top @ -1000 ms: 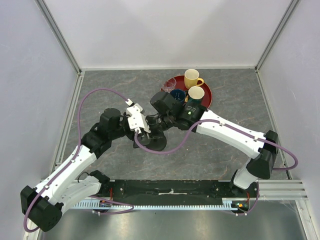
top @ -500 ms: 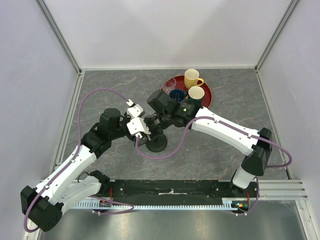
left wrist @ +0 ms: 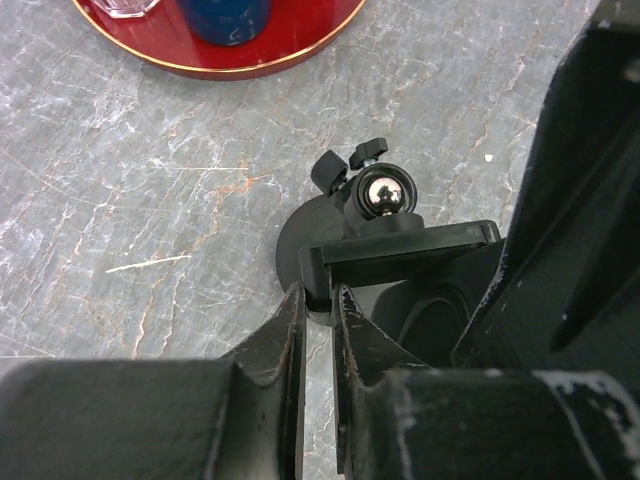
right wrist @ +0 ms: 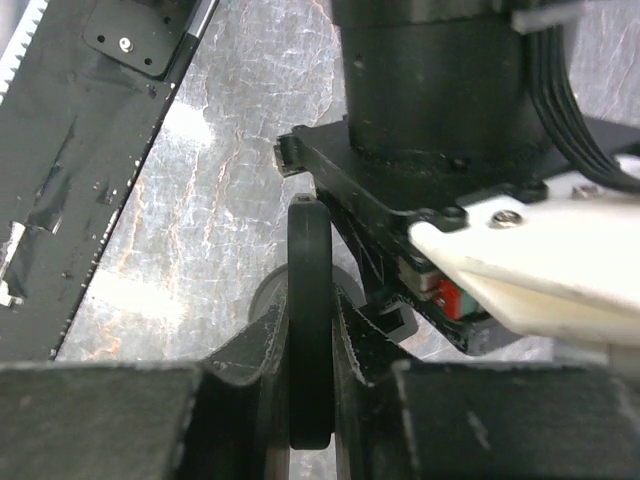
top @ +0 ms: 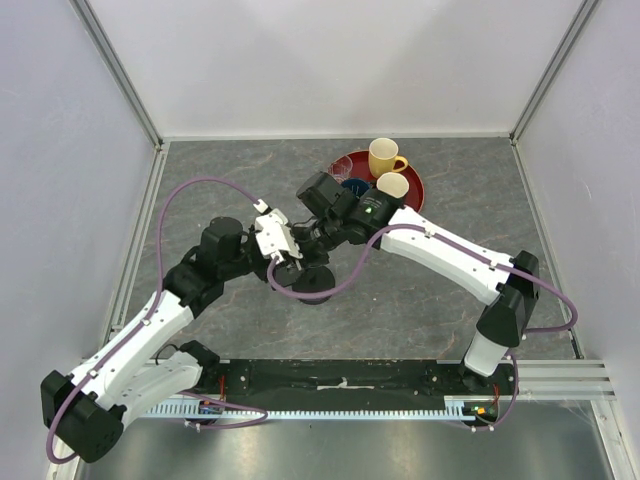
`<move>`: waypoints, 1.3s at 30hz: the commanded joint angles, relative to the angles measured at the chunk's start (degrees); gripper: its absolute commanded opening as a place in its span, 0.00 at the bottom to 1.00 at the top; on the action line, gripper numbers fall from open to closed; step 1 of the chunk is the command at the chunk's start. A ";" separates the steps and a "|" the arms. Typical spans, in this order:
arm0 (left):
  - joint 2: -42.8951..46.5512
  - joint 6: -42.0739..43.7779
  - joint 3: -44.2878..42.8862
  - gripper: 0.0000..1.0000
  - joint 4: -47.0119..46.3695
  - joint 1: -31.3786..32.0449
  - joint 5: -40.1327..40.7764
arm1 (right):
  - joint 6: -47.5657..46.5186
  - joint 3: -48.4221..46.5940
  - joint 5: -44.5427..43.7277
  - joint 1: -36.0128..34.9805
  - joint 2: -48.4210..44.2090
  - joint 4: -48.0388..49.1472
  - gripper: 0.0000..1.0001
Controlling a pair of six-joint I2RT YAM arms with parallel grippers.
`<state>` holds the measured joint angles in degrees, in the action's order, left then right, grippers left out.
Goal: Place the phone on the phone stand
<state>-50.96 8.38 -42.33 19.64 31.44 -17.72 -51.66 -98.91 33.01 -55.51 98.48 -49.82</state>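
My right gripper [right wrist: 310, 305] is shut on the phone [right wrist: 308, 250], a thin black slab seen edge-on and held upright over the phone stand's round base [right wrist: 262, 295]. In the left wrist view my left gripper [left wrist: 318, 292] is shut on the left end of the stand's flat black cradle plate [left wrist: 400, 252], just below its shiny ball joint [left wrist: 386, 195]. The right gripper's black body fills the right of that view and the phone cannot be told apart from it. From the top, both grippers [top: 288, 262] [top: 318, 240] meet over the stand's base [top: 312, 284].
A round red tray [top: 420, 192] stands just behind the right wrist with a yellow mug [top: 383, 157], a cream mug [top: 392, 186], a blue cup [top: 352, 186] and a glass [top: 338, 168]. A purple cable [top: 345, 285] loops beside the stand. The black base rail [right wrist: 70, 150] lies nearby.
The right wrist has shifted slightly towards the back, keeping the phone over the stand. The stand's base has not moved. The left gripper stays shut on the stand.
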 commanded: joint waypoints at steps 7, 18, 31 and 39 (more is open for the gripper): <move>3.59 -4.95 0.58 0.02 -4.52 0.64 22.81 | 29.67 6.26 -23.94 3.04 -1.18 2.71 0.00; 3.76 -5.39 0.49 0.02 -3.47 0.64 32.03 | 59.35 11.73 -61.94 -1.97 -3.12 -2.98 0.00; 4.99 -5.31 0.23 0.02 -2.85 0.64 29.67 | 68.53 1.45 -73.36 -0.75 3.47 -15.21 0.00; 4.56 -4.43 -0.56 0.02 -1.19 0.64 24.92 | 68.71 -4.79 -73.18 0.57 7.52 -18.29 0.00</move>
<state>-49.32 -1.04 -40.86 16.14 32.75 2.63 17.89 -102.89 -16.75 -62.11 102.54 -48.01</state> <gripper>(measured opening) 0.142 0.218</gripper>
